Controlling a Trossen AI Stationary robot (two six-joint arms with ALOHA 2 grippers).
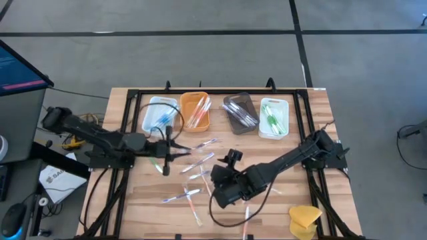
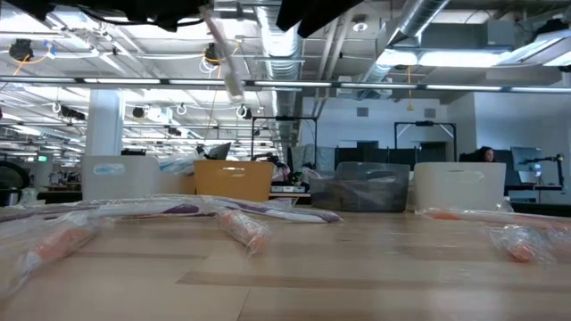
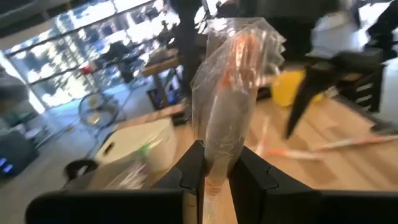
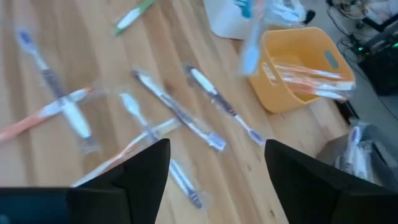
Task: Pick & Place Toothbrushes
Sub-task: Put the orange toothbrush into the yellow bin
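Several wrapped toothbrushes [image 1: 200,160] lie loose on the wooden table [image 1: 280,207], also seen under my right gripper [image 4: 180,115]. My left gripper [image 1: 167,152], reaching in from the table's left, is shut on one orange-handled toothbrush in a clear wrapper [image 3: 227,81]; it hangs slanted in the low view [image 2: 225,62]. My right gripper [image 4: 214,180] hovers open above the loose toothbrushes, near the table's middle [image 1: 220,193], touching nothing. My left gripper pinches the wrapped orange toothbrush near one end [image 3: 215,163] between its two fingers [image 3: 189,171]. The fingers come level from the table's left. The toothbrush sticks out beyond the fingers and is lifted clear of the table.
Four small trays stand along the far edge: a white one [image 1: 160,115], an orange one [image 1: 195,112] with orange toothbrushes [image 4: 311,78], a grey one [image 1: 240,113] and a white one [image 1: 273,118]. A yellow sponge-like lump [image 1: 305,219] sits at the near right corner.
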